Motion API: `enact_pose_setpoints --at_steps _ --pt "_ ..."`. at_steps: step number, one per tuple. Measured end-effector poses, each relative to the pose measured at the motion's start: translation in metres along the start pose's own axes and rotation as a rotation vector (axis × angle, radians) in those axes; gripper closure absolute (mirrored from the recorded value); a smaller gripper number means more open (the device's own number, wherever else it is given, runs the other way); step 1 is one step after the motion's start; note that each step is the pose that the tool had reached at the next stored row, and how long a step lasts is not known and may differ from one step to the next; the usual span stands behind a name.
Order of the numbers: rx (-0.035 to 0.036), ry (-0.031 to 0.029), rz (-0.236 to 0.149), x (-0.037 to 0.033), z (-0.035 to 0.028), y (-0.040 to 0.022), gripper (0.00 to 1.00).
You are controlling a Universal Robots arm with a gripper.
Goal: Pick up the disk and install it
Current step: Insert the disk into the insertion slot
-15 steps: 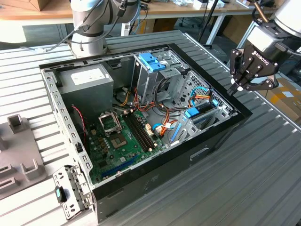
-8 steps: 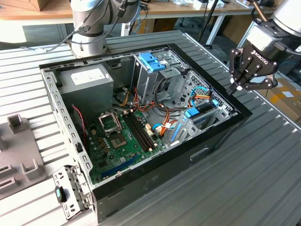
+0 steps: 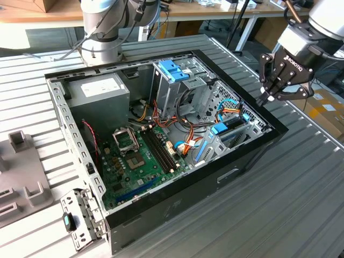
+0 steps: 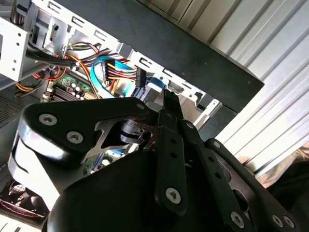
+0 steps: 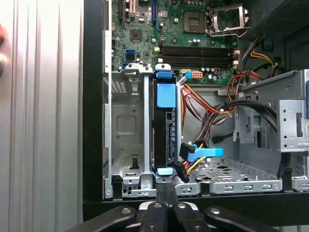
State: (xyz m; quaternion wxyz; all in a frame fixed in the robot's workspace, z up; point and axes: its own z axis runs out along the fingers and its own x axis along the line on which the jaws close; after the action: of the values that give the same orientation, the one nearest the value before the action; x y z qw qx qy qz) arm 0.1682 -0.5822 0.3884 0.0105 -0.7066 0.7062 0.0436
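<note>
Since the disk (image 5: 163, 130) stands on edge in its bay (image 5: 126, 145) inside the computer case (image 3: 177, 199) while the gripper (image 3: 269, 95) hovers above the case's rim with jaws closed on nothing, installation looks all but done, and any further move would call for pressing it squarely home.

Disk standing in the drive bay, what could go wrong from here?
The shut gripper hangs close over the case's black rim; coming down, it might strike it. The blue data cable and coloured wires crowd the disk, so the gripper could snag them.
</note>
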Motion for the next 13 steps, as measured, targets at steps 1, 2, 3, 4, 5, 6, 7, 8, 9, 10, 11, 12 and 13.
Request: enact_pose_setpoints --at_steps 1,2,3,4,5,6,7,8,9,10,11,12,13 --pt "-0.0001 0.0001 -0.001 -0.0012 0.0002 0.0002 0.89" --pt "-0.0001 0.0001 -0.001 -0.0021 0.0003 0.0003 0.89" --pt "-0.0002 0.0001 -0.002 -0.003 0.0005 0.0004 0.89" --pt "-0.0003 0.0002 -0.004 -0.0044 0.0008 0.0007 0.89" --pt "-0.0005 0.0002 -0.006 -0.0056 0.0011 0.0009 0.89" --pt "-0.0006 0.0004 -0.008 -0.0064 0.0013 0.001 0.89" --pt "-0.0008 0.0005 -0.01 -0.0077 0.0017 0.0011 0.89" --pt "-0.001 0.0006 -0.013 -0.0085 0.0021 0.0012 0.89" --pt "-0.0012 0.0007 -0.016 -0.0093 0.0023 0.0012 0.89" --pt "-0.0016 0.001 -0.021 -0.0099 0.0025 0.0013 0.89" --pt "-0.0021 0.0013 -0.027 -0.0102 0.0027 0.0013 0.89" --pt "-0.0035 0.0021 -0.045 -0.0104 0.0029 0.0013 0.89" --pt "-0.0046 0.0029 -0.06 -0.0107 0.0029 0.0012 0.89"
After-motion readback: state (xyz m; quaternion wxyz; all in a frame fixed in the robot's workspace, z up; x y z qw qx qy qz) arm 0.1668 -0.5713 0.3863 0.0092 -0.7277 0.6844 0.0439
